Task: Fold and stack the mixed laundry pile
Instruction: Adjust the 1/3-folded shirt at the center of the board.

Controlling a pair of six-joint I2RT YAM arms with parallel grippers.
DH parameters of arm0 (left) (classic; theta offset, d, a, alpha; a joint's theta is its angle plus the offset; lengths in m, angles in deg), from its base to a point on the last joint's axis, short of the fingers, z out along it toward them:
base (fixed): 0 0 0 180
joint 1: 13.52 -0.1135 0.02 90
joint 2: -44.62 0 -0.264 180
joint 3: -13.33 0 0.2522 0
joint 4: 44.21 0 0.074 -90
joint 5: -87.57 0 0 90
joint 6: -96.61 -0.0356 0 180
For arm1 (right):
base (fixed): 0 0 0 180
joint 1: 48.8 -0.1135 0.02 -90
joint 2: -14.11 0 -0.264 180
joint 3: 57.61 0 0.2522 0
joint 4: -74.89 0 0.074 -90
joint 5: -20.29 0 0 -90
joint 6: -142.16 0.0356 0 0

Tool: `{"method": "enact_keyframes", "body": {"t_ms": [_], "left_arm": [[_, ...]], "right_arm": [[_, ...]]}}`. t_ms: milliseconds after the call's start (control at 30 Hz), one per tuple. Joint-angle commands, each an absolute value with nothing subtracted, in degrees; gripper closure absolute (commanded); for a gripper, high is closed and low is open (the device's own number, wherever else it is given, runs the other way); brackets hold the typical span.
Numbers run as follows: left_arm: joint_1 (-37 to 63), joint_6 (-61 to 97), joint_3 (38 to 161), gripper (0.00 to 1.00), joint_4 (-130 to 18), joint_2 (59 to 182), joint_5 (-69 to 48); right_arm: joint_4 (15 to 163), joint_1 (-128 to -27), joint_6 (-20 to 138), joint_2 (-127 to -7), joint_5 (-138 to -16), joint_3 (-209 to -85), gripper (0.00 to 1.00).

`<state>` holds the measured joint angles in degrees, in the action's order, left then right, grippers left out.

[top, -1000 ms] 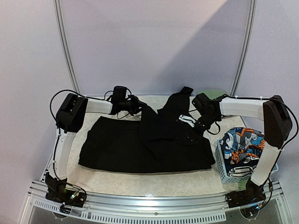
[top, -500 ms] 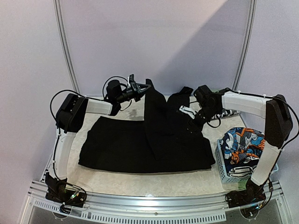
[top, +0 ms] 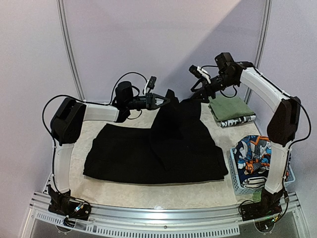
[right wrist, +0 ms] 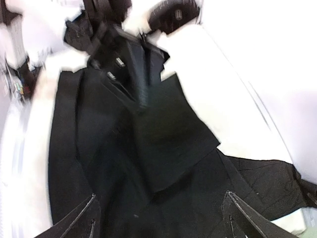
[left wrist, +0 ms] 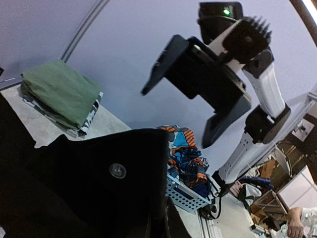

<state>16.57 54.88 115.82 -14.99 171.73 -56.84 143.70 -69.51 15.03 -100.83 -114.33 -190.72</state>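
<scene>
Left gripper [top: 163, 100] clamps raised far edge of large plain black cloth garment [top: 148, 153] | right gripper [top: 195, 83] hangs spread apart, empty, just right of that peak | garment's long axis runs left–right.

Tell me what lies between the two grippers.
Top view: the black garment, its lifted edge pinched by the left gripper; the right gripper is open.
</scene>
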Motion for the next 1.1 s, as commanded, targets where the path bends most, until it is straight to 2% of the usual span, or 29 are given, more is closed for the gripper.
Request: {"method": "enact_keyframes", "body": {"t_ms": [0,133,300,433,667,800,1067], "left_arm": [[17.9,48.4,114.2,0.92,-13.6,170.1,-64.1],[18.5,44.4,113.2,0.92,-17.6,168.9,-65.5],[19.2,26.9,112.3,0.92,-37.2,164.4,-63.5],[20.2,14.3,114.1,0.92,-54.2,161.6,-60.4],[21.5,2.1,115.7,0.92,-68.7,158.5,-57.7],[21.7,0.3,115.4,0.92,-69.7,157.9,-54.6],[21.7,0.7,112.4,0.91,-64.4,155.8,-46.3]], "right_arm": [[151.0,-74.2,-1.7,-104.6,-107.1,-191.9,0.15],[149.0,-76.1,-9.2,-104.1,-102.5,-189.3,0.16],[147.6,-76.0,-9.2,-105.0,-101.7,-189.0,0.16],[146.2,-75.2,-4.8,-107.7,-105.3,-190.4,0.15],[147.5,-74.7,0.6,-115.0,-111.8,-196.3,0.14],[151.5,-74.3,1.1,-117.2,-118.4,-198.0,0.17],[159.9,-74.4,-4.5,-116.3,-123.3,-197.9,0.34]]}}
